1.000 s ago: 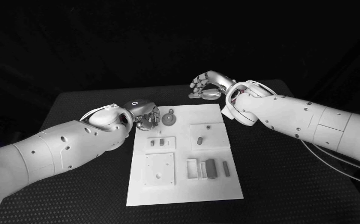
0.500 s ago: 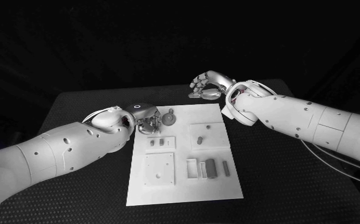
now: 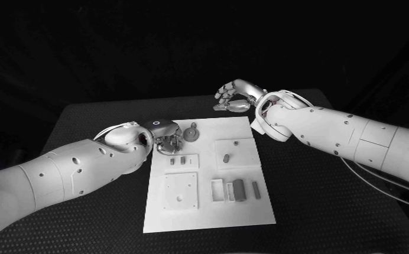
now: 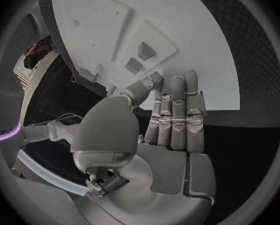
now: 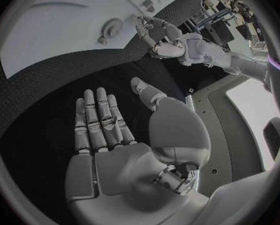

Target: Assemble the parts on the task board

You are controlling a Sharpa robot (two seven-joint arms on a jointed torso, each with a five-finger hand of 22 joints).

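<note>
Dim overall, the room behind lost in black; light falls from above, so the task board [image 3: 210, 177] reads as the brightest surface, nearly blown out at its near end; the black table [image 3: 324, 207] swallows most shadow; soft highlights sit on the arms' white shells; both wrist views bend straight edges near the rim and darken there; the head view stays fairly sharp, slightly grainy.

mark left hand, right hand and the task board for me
left hand [image 3: 168, 142]: head view, on the fingers at the board's far left corner.
right hand [image 3: 233, 97]: head view, on the back of the hand, beyond the board's far edge.
task board [image 3: 208, 215]: head view, on the bare near part.
</note>
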